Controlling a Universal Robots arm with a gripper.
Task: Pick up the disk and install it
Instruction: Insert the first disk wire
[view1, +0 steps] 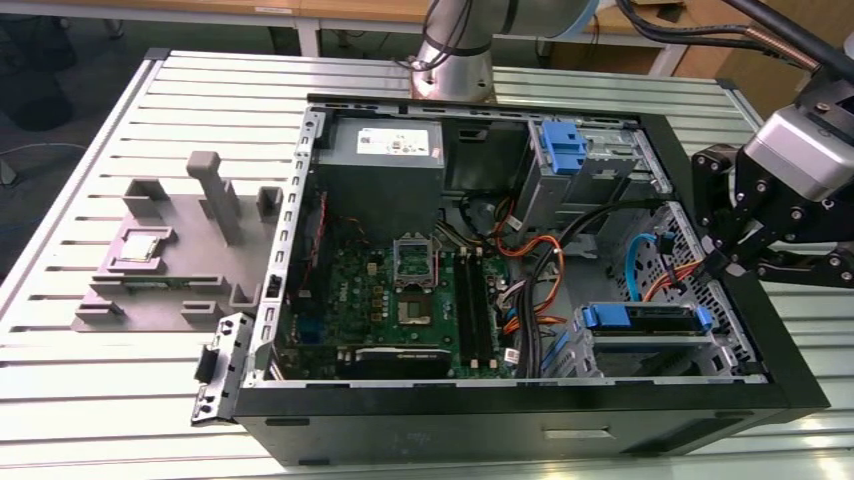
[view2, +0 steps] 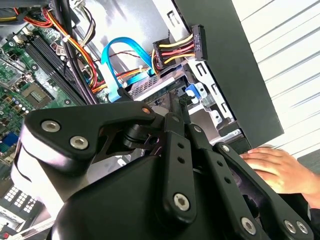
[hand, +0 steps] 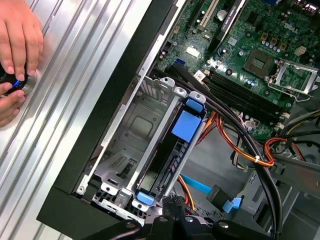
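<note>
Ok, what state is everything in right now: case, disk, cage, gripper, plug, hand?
Case: lying flat, side open.
Disk: on edge in the cage.
Cage: other bay empty.
Gripper: hovers over the case's edge by the cage.
Power plug: loose, unplugged.
Hand: resting on the table beside the case.

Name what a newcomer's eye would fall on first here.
The open computer case, green motherboard bared, sits central in the exterior view, with the gripper over its edge at the exterior view's right. In the first wrist view, a person's hand rests on the slatted table beside it.
</note>
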